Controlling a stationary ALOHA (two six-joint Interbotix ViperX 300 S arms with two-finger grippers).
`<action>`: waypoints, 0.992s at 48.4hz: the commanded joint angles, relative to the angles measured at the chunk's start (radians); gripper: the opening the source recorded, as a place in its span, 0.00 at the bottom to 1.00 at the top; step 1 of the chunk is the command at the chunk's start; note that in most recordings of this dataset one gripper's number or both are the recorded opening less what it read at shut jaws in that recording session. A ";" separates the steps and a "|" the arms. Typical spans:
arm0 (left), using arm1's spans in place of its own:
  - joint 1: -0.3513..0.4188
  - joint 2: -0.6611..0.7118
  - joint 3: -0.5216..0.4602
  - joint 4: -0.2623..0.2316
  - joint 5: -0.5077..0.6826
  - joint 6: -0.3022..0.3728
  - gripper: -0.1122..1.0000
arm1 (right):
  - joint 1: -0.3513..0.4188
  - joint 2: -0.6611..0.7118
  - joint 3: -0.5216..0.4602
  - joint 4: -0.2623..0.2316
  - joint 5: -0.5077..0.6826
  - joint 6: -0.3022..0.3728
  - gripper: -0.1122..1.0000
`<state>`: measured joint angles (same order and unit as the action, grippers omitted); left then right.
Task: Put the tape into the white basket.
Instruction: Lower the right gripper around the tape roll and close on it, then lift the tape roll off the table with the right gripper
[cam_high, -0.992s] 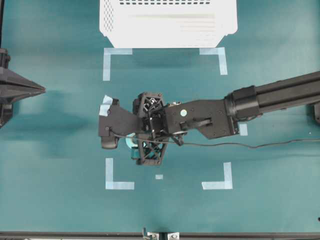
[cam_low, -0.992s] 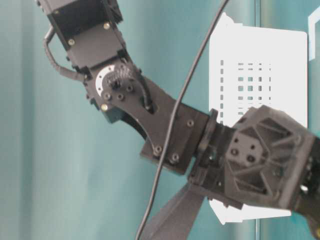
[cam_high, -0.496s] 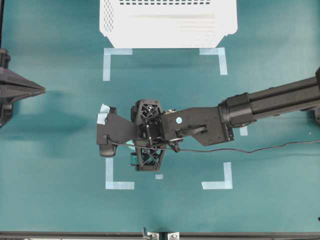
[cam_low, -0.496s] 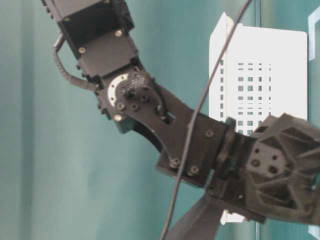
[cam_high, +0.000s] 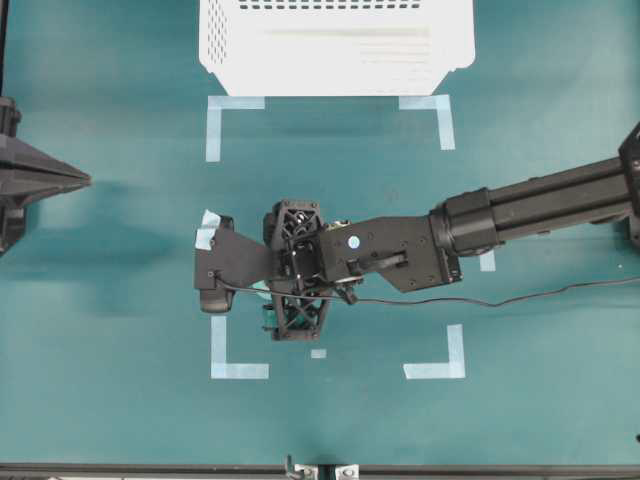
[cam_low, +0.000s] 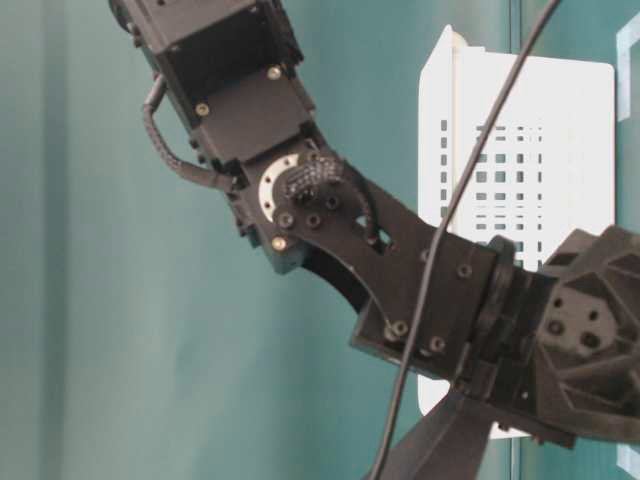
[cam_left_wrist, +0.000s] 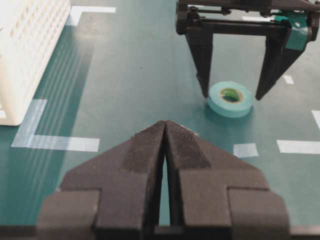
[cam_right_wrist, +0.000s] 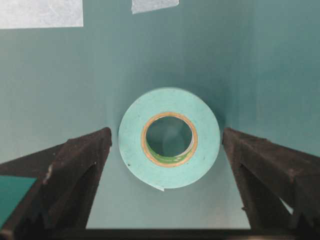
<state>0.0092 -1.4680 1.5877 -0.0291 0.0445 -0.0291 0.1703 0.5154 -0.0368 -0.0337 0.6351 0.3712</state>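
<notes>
my right gripper (cam_right_wrist: 166, 150) has come down over the last second, sliding a little further along the mat, and now it brackets the tape (cam_right_wrist: 169, 137). the roll lies flat on the teal table (cam_left_wrist: 130, 90), hole up, with one finger just off each side of its rim. my jaws are spread wide and nothing is pinched yet; a thin gap shows on both sides. so the approach looks about done, and i judge the next thing is to close on the roll before any lift. the white basket (cam_high: 335, 50) sits well apart at the far edge of the table, nothing in the part of it that shows, so the whole carry is still ahead. my left gripper (cam_left_wrist: 165, 165) waits at its own side, its jaws pressed together, holding nothing.
</notes>
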 joint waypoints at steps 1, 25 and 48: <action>0.003 0.012 -0.014 0.000 -0.005 0.002 0.00 | -0.005 -0.018 -0.006 -0.003 -0.012 0.002 1.00; 0.002 0.011 -0.014 0.000 -0.005 0.002 0.00 | -0.005 0.000 0.012 -0.003 -0.018 0.002 1.00; 0.002 0.012 -0.014 0.000 -0.003 0.002 0.00 | 0.008 -0.043 0.005 -0.066 -0.020 0.015 0.72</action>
<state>0.0092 -1.4680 1.5877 -0.0276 0.0460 -0.0291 0.1703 0.5216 -0.0184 -0.0798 0.6121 0.3835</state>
